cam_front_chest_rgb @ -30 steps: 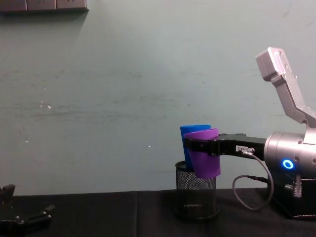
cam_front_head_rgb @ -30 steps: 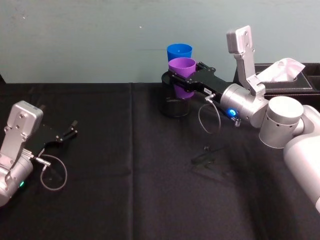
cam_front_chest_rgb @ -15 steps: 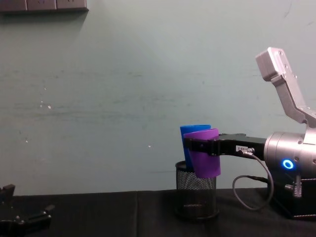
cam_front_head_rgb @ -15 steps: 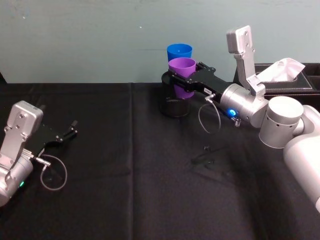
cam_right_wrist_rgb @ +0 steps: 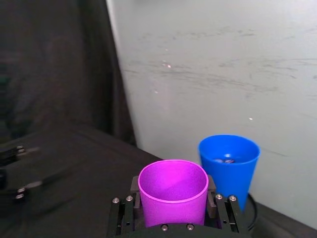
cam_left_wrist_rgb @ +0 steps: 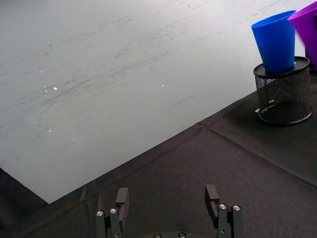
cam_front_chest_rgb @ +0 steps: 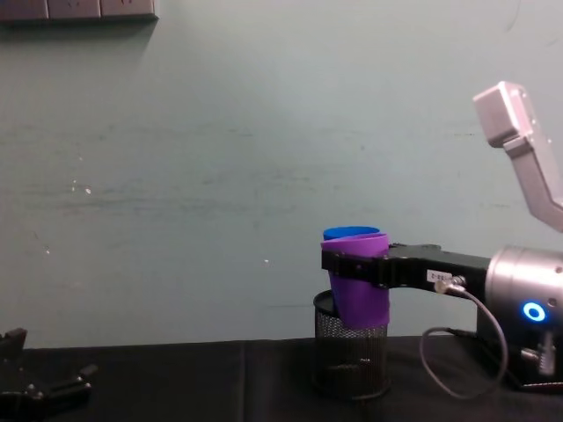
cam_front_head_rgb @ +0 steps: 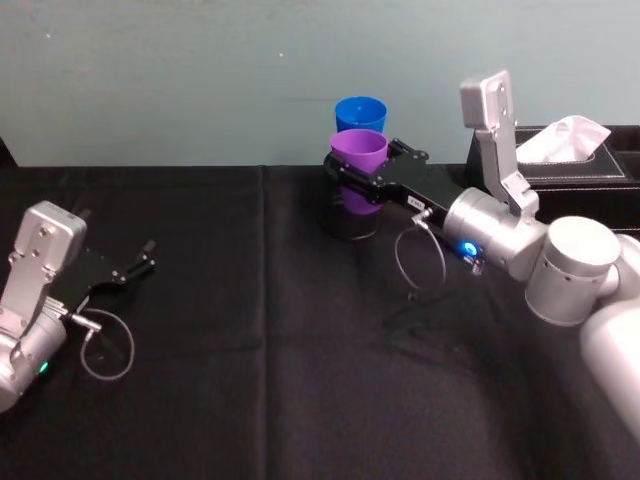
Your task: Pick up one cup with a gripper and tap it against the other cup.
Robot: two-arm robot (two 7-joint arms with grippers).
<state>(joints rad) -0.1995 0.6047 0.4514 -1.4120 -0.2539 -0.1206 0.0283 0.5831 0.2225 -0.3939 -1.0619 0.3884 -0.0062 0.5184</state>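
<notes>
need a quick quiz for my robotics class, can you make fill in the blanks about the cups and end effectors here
The purple cup is gripped by the ___.
The mesh holder supports the ___.
The left end effector has its fingers ___.
Answers: right end effector; blue cup; open.

Left tool point(cam_left_wrist_rgb: 167, 194), fingers apart, over black-clothed desk point(cam_left_wrist_rgb: 208, 158); beyond, bright blue plastic tumbler point(cam_left_wrist_rgb: 275, 42) stands on black mesh holder point(cam_left_wrist_rgb: 283, 91), purple plastic tumbler point(cam_left_wrist_rgb: 308, 25) just beside.

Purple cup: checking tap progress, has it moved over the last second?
Yes. In the chest view the purple cup, held by the right gripper, has sunk lower against the mesh pen holder.
</notes>
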